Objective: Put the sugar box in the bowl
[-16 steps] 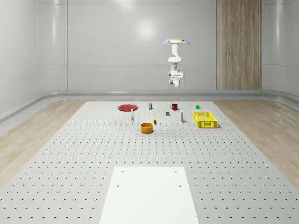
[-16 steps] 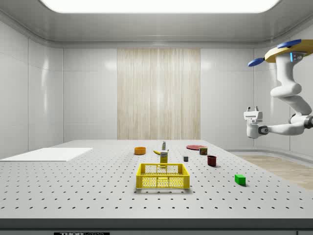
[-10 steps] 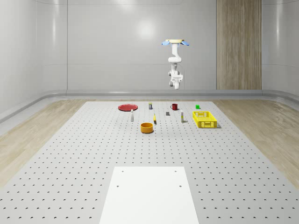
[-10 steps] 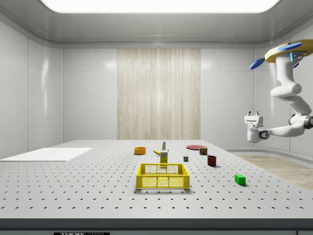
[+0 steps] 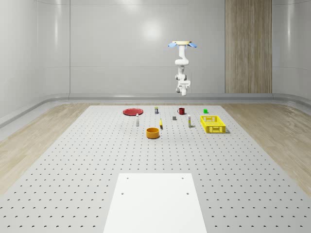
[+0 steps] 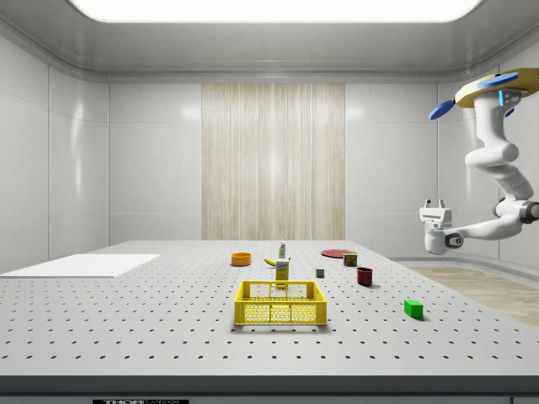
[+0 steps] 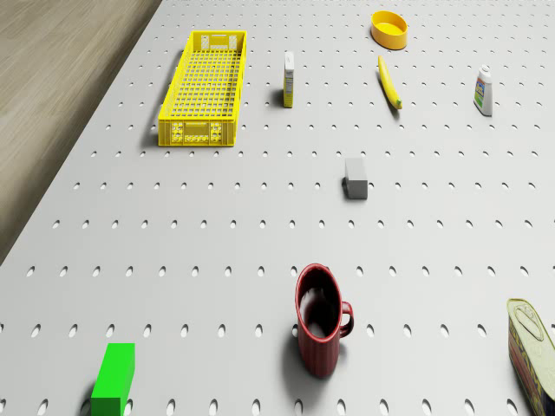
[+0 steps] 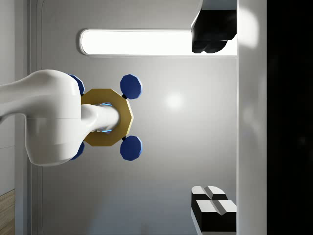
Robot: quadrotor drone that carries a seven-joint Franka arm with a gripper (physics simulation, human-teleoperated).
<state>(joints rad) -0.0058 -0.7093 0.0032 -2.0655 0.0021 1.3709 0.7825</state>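
**Two fingers spread wide, sugar box standing on the table**

I have the quadrotor drone (image 6: 493,88) hovering high above the end of the perforated grey table (image 5: 73,160) that lies at the side view's right. It hangs roughly above the dark red mug (image 7: 321,319) and the green block (image 7: 114,379), though I cannot fix the spot exactly. The white arm bends down and forward from it. The gripper (image 6: 434,203) is turned upward, well clear of the table. In the wrist view its black-tipped fingers (image 8: 210,29) stand far apart with nothing between them, and the lens looks back at the drone's underside.

The yellow-and-white sugar box (image 7: 289,78) stands upright on the table, just beside the long yellow mesh crate (image 7: 202,87) but apart from it. The round orange bowl (image 7: 388,29) sits well away from the box and looks empty. A yellow banana (image 7: 389,83) lies flat in the stretch between box and bowl, nearer the bowl.

Around them I see a small grey block (image 7: 355,178) between the mug and the sugar box. A white bottle (image 7: 484,91) stands beyond the banana, and a tin can (image 7: 533,347) sits near the mug. A flat red plate (image 5: 132,111) rests at the whole-scene view's far left of the group. A white sheet (image 5: 155,204) covers the table's near end.
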